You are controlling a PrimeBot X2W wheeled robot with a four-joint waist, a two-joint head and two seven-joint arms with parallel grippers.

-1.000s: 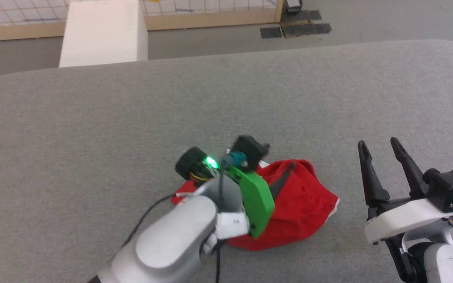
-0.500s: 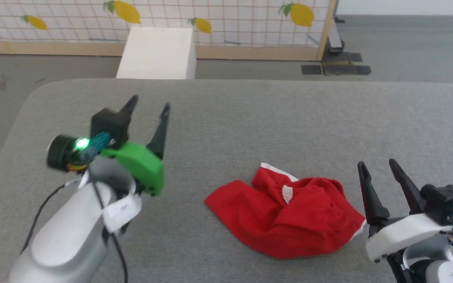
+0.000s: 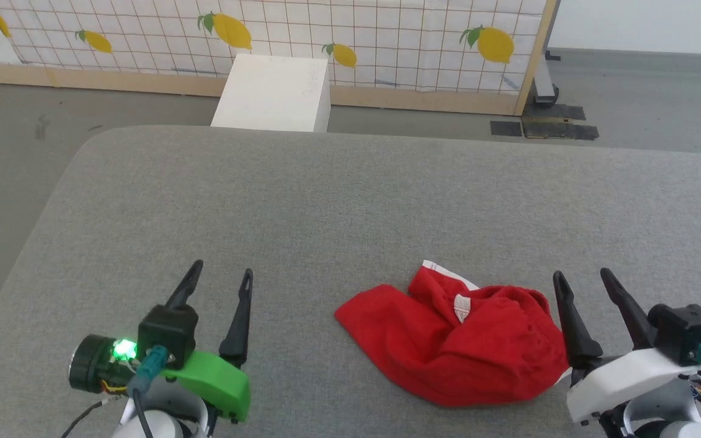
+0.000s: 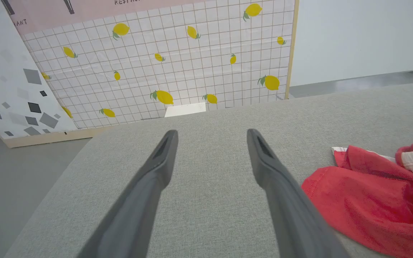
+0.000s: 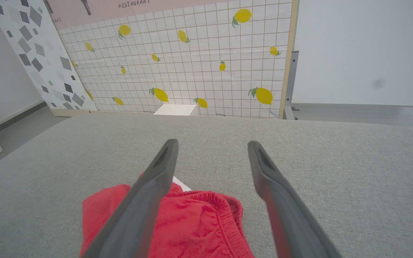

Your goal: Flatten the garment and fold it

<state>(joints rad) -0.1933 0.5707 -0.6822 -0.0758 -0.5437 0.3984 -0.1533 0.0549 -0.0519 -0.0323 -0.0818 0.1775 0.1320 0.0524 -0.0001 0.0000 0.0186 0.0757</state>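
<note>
Grey felt-like cloth covers the broad, round-cornered table [image 3: 350, 201] in front of me. Past its far edge a plain white block [image 3: 274, 91] stands before a white gridded backdrop [image 3: 387, 36] printed with yellow lemons. On the near part of the table, toward my right side, lies the garment [image 3: 460, 347], a pair of bright red thin-fabric shorts slumped in a rumpled heap, its layers flopped over one another. Its gathered elastic waistband [image 5: 221, 200] curls up on the side nearest my right claw, and a strip of white hem [image 3: 448, 274] pokes out at the far edge of the heap.

My left claw [image 3: 223, 267], the one with the green housing, hovers at the near left with its two long dark fingers spread wide and nothing between them, well apart from the red cloth. My right claw [image 3: 582, 272] is likewise spread and empty. Its left finger stands just beside the heap's right edge, and I cannot tell whether it touches the fabric.

As I judge it, the work has hardly begun: nothing is flattened and no fold is made. All of it is left: take hold at the waistband or the hem corners, draw the shorts out flat, smooth them, then fold
</note>
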